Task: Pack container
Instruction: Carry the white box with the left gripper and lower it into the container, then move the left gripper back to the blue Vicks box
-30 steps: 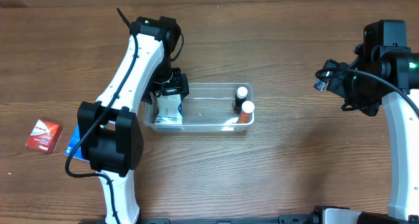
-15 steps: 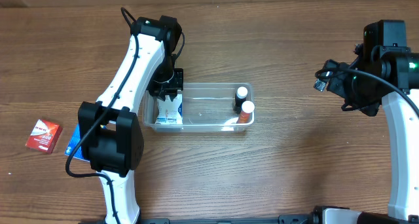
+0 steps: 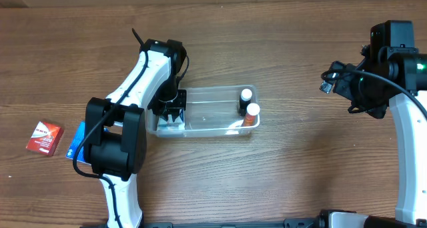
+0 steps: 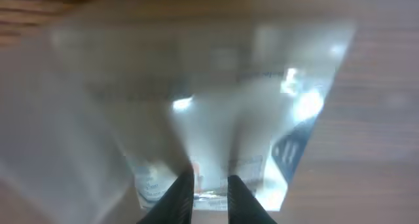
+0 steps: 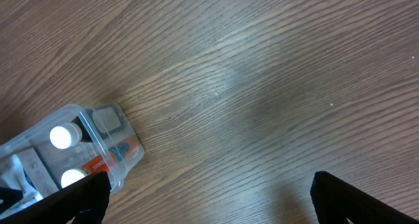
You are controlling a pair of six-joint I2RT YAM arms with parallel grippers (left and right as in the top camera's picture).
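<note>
Judging from what lies inside, the packing is about half done. The container [image 3: 208, 89], a clear plastic tub with rounded corners and a thin rim, stands on the wooden table [image 3: 280, 175]. At its end towards the right arm it holds two small items upright: a dark white-capped bottle [image 3: 247, 94] and, just beside it, an orange-label bottle [image 3: 251, 110]. At the opposite end of the container a white carton [image 4: 216, 132] with small print sits inside the walls.

The left gripper [image 4: 211, 192] reaches down into this end, its two black fingers close together with a narrow gap. The wrist view is blurred, so I cannot tell whether they pinch the carton or only stand above it. The right gripper [image 5: 209, 185] hangs well apart from the container, with fingers spread wide and nothing between them.

Two flat packs lie outside, well apart from the container and beyond the left arm: a glossy red box [image 3: 45, 137] and a blue box [image 3: 75, 145], half hidden under the arm. I think these are left to pack.
</note>
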